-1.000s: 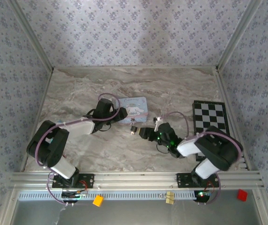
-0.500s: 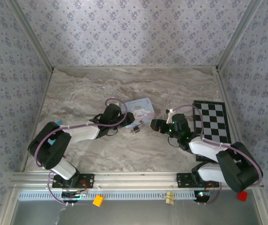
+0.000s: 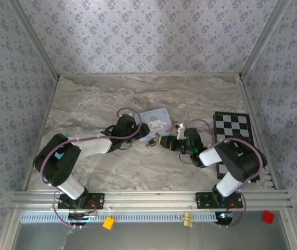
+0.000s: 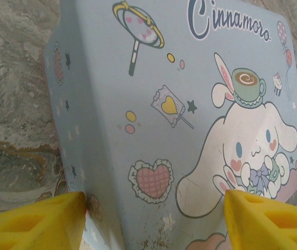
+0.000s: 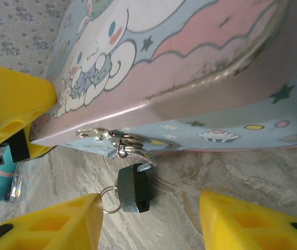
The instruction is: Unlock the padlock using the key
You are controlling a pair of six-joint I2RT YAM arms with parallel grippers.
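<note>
The small dark padlock (image 5: 133, 187) hangs at the pale blue cartoon-printed tin's (image 5: 200, 67) clasp, between the closing right gripper's (image 5: 151, 224) fingers, though I cannot tell whether the left gripper (image 4: 151, 219) clamps that tin.

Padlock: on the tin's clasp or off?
On. The padlock hangs by its shackle from the clasp of the tin. Locked or not: cannot tell.

We look down from high behind the near edge of the table (image 3: 86, 109), taking in its whole surface from afar. Our left wrist camera hangs close above the tin's (image 4: 164, 78) printed lid. Our right wrist camera looks low along the tin's front wall, near the padlock (image 5: 132, 190). All three share the tin; from above, the padlock is perhaps a dark speck.
</note>
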